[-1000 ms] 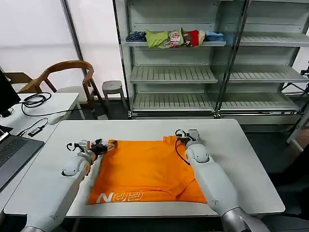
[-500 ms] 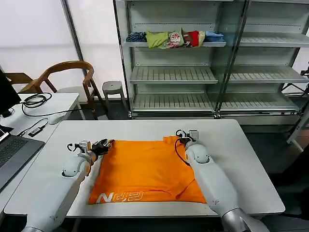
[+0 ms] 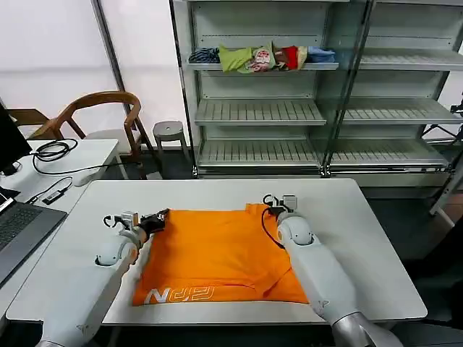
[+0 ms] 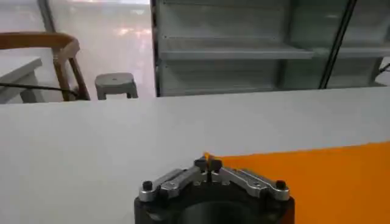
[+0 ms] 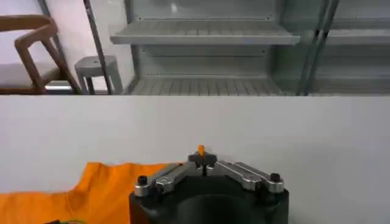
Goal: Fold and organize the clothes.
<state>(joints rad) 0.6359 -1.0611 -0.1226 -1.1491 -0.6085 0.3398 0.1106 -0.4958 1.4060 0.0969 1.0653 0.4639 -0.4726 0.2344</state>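
Left gripper (image 3: 160,215) sits at the far left corner of the orange T-shirt (image 3: 217,253); fingers pinched together on a small peak of orange fabric, seen clearly in the left wrist view (image 4: 208,163), where the fingertips meet with the cloth corner between them; right gripper (image 3: 269,209) is at the far right corner of the same edge, also closed tight on a sliver of orange that pokes up between its tips in the right wrist view (image 5: 202,157).

Both grippers hold the shirt's far edge, one per corner, roughly level with each other; shirt spans the gap between them and runs back toward the robot from that edge; long axis looks left-to-right, though the folded shape is close to square; far edge lies fairly straight between the grippers; near edge carries the pale lettering (image 3: 181,294), on the left gripper's side, close to the near table edge; fabric lies mostly flat, with a raised fold or crease running along the right arm's side and a bump near the near right corner.

White table (image 3: 376,238) extends bare beyond both grippers, outward and away from the robot; past it, a metal shelf unit (image 3: 260,112) with a row of bunched garments (image 3: 260,56) on an upper shelf; wooden chair (image 3: 101,116) and small stool (image 3: 168,131) well beyond the left gripper.
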